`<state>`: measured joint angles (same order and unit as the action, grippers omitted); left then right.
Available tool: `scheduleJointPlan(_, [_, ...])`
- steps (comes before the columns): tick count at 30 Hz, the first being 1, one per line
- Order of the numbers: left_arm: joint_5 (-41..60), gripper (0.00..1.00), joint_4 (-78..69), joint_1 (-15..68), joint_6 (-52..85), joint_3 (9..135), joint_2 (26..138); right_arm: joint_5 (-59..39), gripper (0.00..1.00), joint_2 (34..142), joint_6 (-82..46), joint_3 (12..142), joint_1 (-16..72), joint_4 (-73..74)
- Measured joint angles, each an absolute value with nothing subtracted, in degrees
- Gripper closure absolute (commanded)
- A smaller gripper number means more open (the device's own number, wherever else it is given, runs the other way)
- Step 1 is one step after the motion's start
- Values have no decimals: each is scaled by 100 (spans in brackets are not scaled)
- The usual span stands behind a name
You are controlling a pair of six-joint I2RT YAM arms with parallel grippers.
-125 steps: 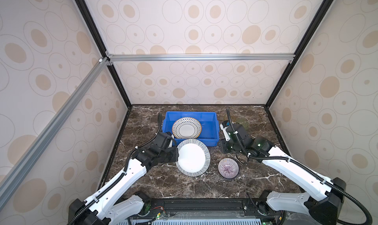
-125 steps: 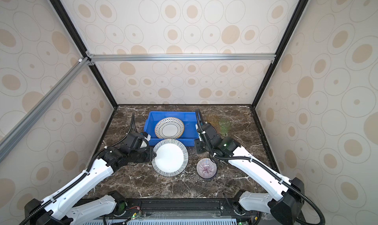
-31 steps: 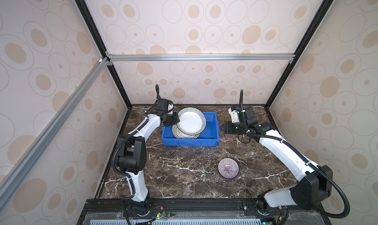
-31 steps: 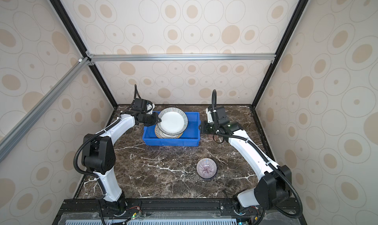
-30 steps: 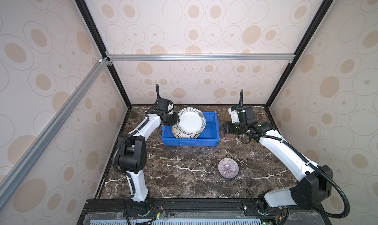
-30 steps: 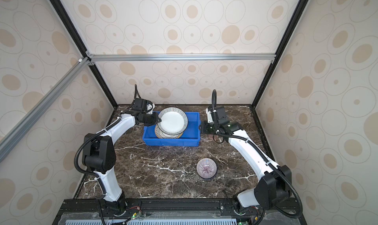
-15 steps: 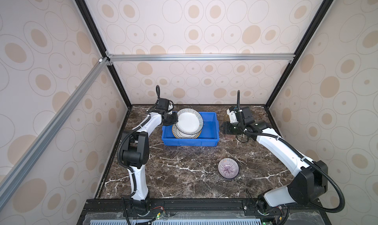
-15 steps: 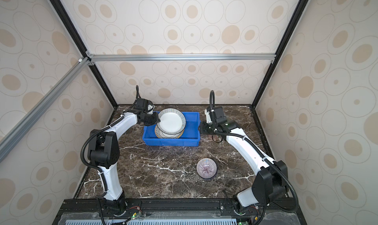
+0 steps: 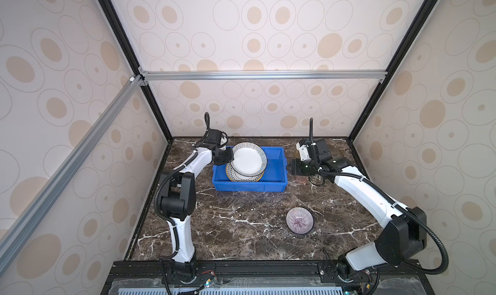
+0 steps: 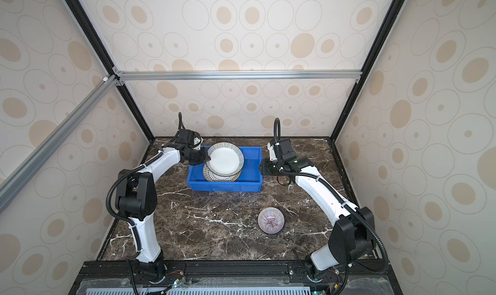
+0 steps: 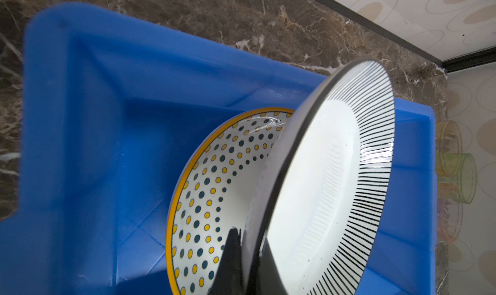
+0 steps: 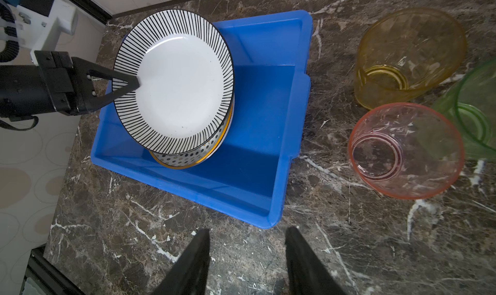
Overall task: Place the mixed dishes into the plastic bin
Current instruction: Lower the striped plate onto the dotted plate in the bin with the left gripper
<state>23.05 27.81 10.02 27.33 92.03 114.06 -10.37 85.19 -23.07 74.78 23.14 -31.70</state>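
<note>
My left gripper [image 9: 230, 158] [image 11: 249, 237] is shut on the rim of the striped-rim plate [image 9: 248, 162] [image 12: 177, 81]. It holds the plate tilted over the middle of the blue plastic bin [image 9: 279, 170] [image 10: 225, 186]. A dotted-rim plate [image 11: 209, 189] [image 12: 185, 159] lies in the bin under it. My right gripper [image 9: 291, 170] [image 12: 248, 230] is open and holds nothing, just outside the bin's right wall. Yellow [image 12: 408, 52], pink [image 12: 405, 151] and green [image 12: 472, 114] tumblers stand right of the bin. A purple-rayed bowl [image 9: 299, 220] sits on the table in front.
The dark marble table [image 9: 241, 226] is boxed in by patterned walls with black frame posts. The right arm's forearm [image 9: 362, 191] crosses above the tumblers in both top views and hides most of them there.
The striped plate, earlier flat on the table in front of the bin, is now held over it and has sunk slightly in the last second. My right gripper has shifted back toward the far wall.
</note>
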Motion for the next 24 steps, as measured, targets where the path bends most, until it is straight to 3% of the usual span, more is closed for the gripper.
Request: scheduleJointPlan(24, [2370, 100, 2749, 945, 2709, 8877, 11406, -1256, 51, 8519, -2451, 7478, 2314, -3173])
